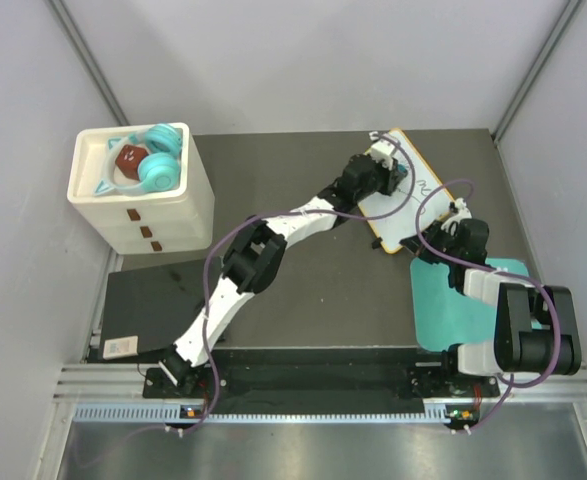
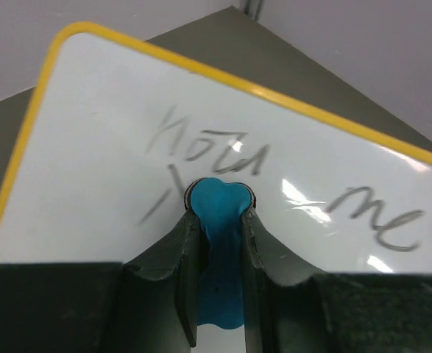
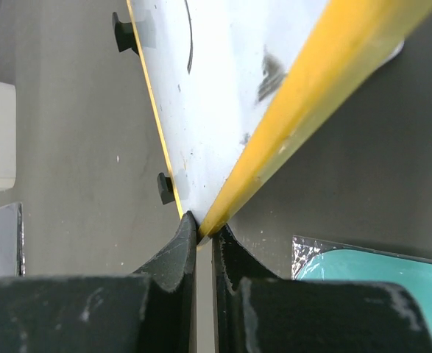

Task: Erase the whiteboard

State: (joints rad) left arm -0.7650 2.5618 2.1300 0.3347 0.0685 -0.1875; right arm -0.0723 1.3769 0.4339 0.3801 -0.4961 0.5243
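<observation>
Beyond the teal mat [image 1: 438, 310], the left tool [image 2: 217, 213] was clamped on a blue eraser [image 2: 216, 204] pressed against the whiteboard [image 1: 420, 172]. The whiteboard lay on the tabletop [image 1: 353, 300] just past the mat's far edge. There the right tool [image 3: 204, 229] was shut on its yellow-framed corner.

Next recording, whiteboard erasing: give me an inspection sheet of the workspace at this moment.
Surface: dark table, teal mat on its right.
Job's things: whiteboard, grey writing partly wiped.
Clutter: white drawer unit holding teal headphones, far left.
Grippers: left gripper shut on blue eraser against the board; right gripper shut on the board's corner.
Cables: purple cables in loose loops.
Surroundings: grey walls.
</observation>
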